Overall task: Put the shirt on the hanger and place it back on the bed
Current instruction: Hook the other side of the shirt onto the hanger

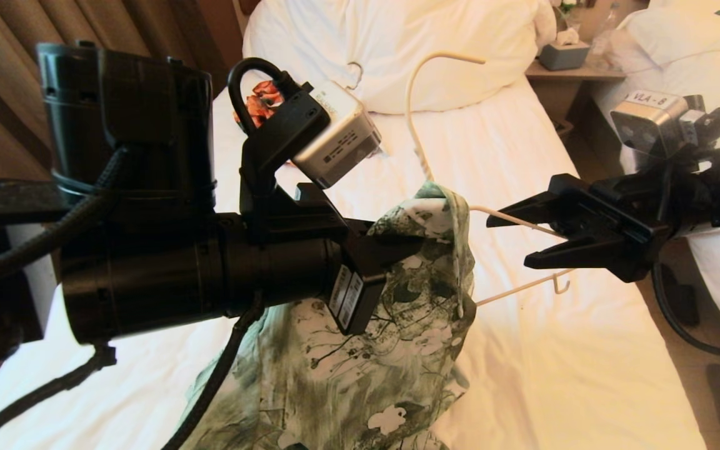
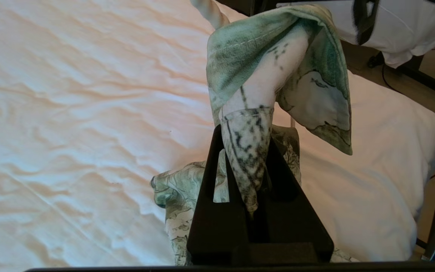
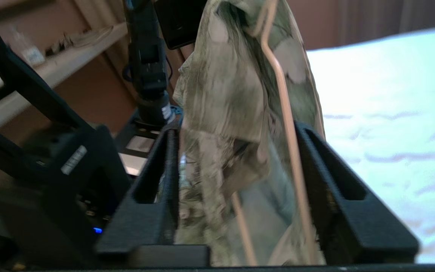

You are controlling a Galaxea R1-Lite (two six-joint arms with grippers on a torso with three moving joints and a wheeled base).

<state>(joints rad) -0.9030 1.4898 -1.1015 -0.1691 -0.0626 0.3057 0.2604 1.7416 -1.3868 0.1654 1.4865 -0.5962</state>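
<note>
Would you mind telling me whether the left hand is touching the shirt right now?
Touching. In the left wrist view, the left hand is shut on a fold of the shirt, with the fabric pinched between its fingers above the bed.

My bed (image 1: 522, 375) wore a wrinkled white sheet; on it lay big pillows (image 1: 397, 44), an orange floral garment (image 1: 263, 100), and the shirt's (image 1: 335, 375) lower folds.

The green-and-white leaf-print shirt (image 1: 397, 325) hangs above the white-sheeted bed (image 1: 554, 375), left of the thin cream wire hanger (image 1: 516, 220).
</note>
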